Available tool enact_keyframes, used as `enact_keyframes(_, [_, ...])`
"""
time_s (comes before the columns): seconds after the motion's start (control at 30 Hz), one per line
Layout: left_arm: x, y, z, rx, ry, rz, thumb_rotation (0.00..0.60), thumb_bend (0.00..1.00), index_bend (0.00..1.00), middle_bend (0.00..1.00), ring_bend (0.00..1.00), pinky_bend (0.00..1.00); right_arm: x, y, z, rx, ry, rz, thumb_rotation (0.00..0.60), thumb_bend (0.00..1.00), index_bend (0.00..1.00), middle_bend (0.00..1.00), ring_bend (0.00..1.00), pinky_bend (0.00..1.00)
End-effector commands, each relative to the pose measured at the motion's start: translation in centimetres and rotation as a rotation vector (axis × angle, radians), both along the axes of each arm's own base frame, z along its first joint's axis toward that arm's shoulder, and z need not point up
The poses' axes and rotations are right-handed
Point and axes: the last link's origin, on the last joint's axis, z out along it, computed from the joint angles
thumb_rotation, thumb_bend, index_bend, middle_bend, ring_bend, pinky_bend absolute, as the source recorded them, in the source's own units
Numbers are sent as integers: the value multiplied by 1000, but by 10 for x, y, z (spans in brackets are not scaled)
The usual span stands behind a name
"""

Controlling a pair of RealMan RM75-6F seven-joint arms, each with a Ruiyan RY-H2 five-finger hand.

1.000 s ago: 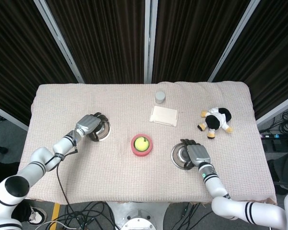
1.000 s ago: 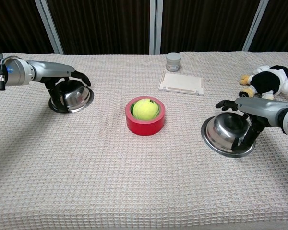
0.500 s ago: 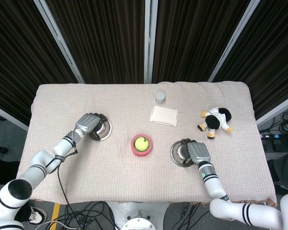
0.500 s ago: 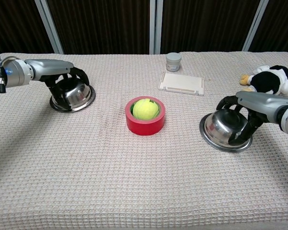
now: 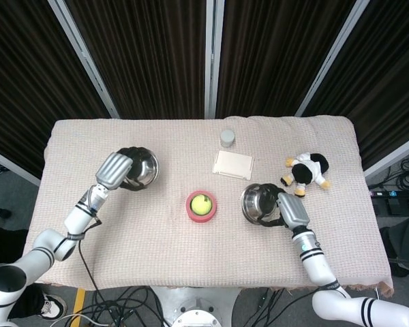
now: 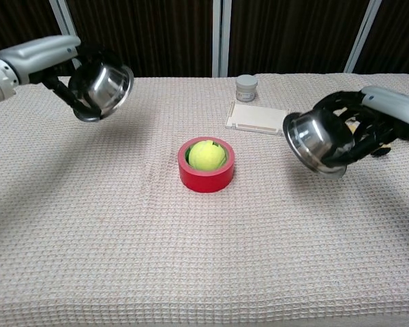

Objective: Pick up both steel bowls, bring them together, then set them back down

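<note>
Both steel bowls are off the table. My left hand (image 5: 116, 170) (image 6: 73, 75) grips the left steel bowl (image 5: 140, 168) (image 6: 105, 88), which is tilted with its mouth toward the middle. Over at the right, the right hand (image 5: 291, 210) (image 6: 362, 129) holds the other steel bowl (image 5: 258, 202) (image 6: 315, 141) well above the cloth, its mouth also tipped toward the middle. The two bowls are far apart, one on each side of the red ring.
A red ring (image 5: 201, 206) (image 6: 206, 165) holding a yellow-green tennis ball sits mid-table between the bowls. Behind it lie a white flat tray (image 5: 232, 164) (image 6: 258, 118) and a small grey jar (image 5: 227, 138) (image 6: 246, 87). A plush toy (image 5: 307, 172) lies at the right.
Both hands have lifted their bowls off the cloth and tipped them so the mouths face the middle. The other objects have not moved.
</note>
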Motion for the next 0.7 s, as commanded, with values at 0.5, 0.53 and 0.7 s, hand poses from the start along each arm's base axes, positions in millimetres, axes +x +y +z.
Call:
enact_keyframes(0.5, [69, -89, 5, -123, -1003, 165, 600, 154, 455, 448, 426, 634, 37, -7, 19, -158, -946, 147, 600, 89, 349, 377, 304, 448])
enact_keyframes(0.53, [76, -89, 2, -144, -1031, 164, 600, 155, 455, 448, 426, 634, 40, -8, 16, -135, -987, 146, 600, 90, 349, 378, 304, 449])
enact_keyframes(0.7, [109, -92, -9, -235, -1109, 124, 600, 155, 456, 448, 426, 633, 57, -12, 3, -50, -1095, 153, 600, 89, 350, 379, 304, 451])
